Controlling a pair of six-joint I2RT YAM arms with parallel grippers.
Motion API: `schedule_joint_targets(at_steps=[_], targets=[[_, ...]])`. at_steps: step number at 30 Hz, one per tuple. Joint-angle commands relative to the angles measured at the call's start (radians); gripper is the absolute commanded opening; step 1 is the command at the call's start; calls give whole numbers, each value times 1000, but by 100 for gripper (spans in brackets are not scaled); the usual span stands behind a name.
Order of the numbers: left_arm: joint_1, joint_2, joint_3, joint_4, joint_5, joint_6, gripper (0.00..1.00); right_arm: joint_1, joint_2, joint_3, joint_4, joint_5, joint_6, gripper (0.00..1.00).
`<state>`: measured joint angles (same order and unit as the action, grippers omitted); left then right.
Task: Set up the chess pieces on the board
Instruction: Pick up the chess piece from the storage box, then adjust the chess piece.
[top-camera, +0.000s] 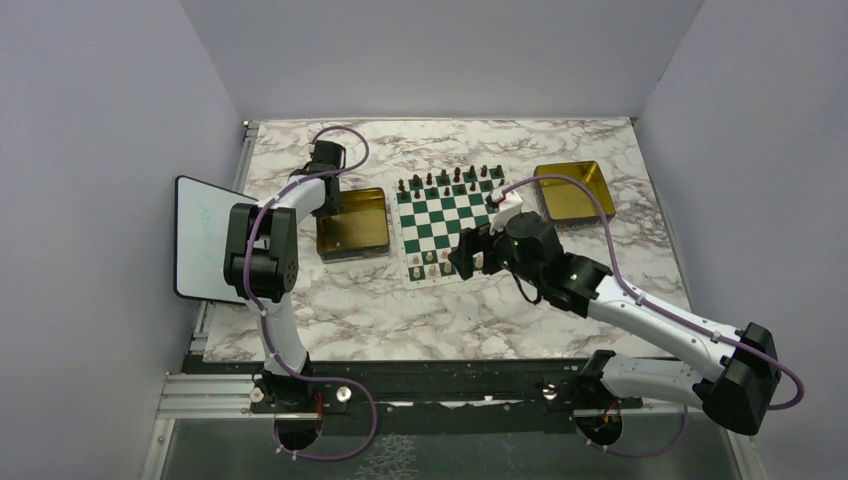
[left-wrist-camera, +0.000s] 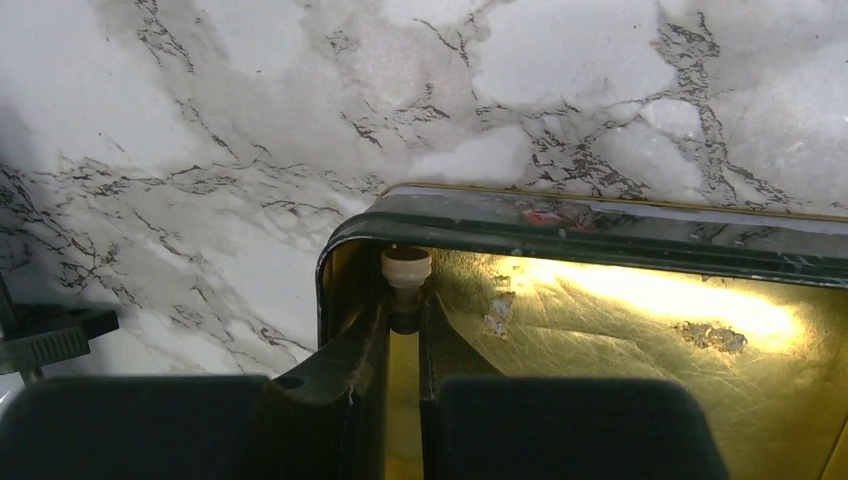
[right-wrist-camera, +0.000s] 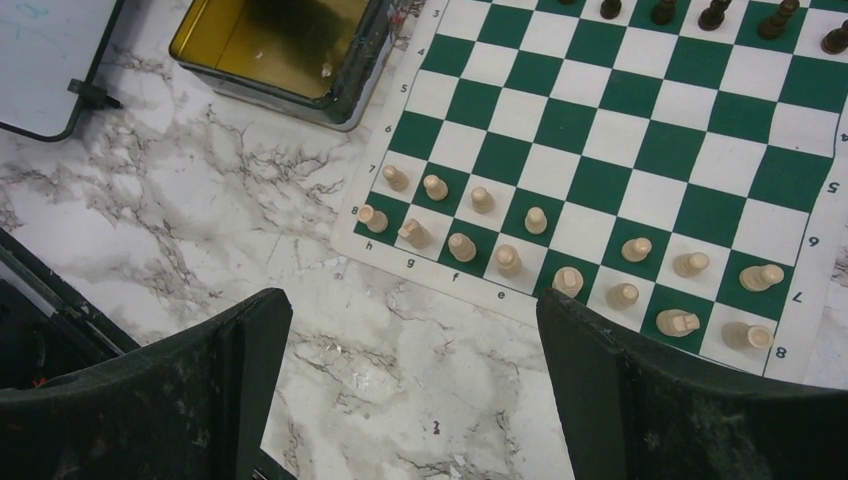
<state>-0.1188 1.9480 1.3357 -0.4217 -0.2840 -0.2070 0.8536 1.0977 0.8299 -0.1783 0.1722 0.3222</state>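
Located one cream chess piece tipped over in the far-left corner of the left-hand gold tray, close against the tray wall. Judged light, rigid and smooth-turned, so liable to slip or pivot if pinched on the rounded head. Best taken squarely at the narrow stem below the head, with modest force. Judged not fragile, but easily toppled when set down on so small a base.

Found left gripper pressed nearly together inside the tray, pinching that piece by the stem just under the head. Unable to confirm lift-off from the tray floor.

Found right gripper spread wide and empty, hovering above the marble table at the near edge of the chessboard, touching nothing.

Noted other cream pieces already standing in the two near rows of the board, and dark pieces along the far side.
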Motion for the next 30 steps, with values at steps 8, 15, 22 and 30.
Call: schedule_joint_targets(at_steps=[8, 15, 22, 30], targets=[[8, -152, 66, -156, 172, -3, 0, 1, -5, -17, 49, -35, 0, 98], [6, -250, 95, -256, 417, 18, 0, 1, -9, 0, 52, -66, -70, 97], [-122, -367, -27, -298, 592, 45, 0, 1, 9, -63, 152, -294, -272, 85], [-313, -478, -150, -289, 818, 44, 0, 1, 9, -158, 265, -495, -626, 75]])
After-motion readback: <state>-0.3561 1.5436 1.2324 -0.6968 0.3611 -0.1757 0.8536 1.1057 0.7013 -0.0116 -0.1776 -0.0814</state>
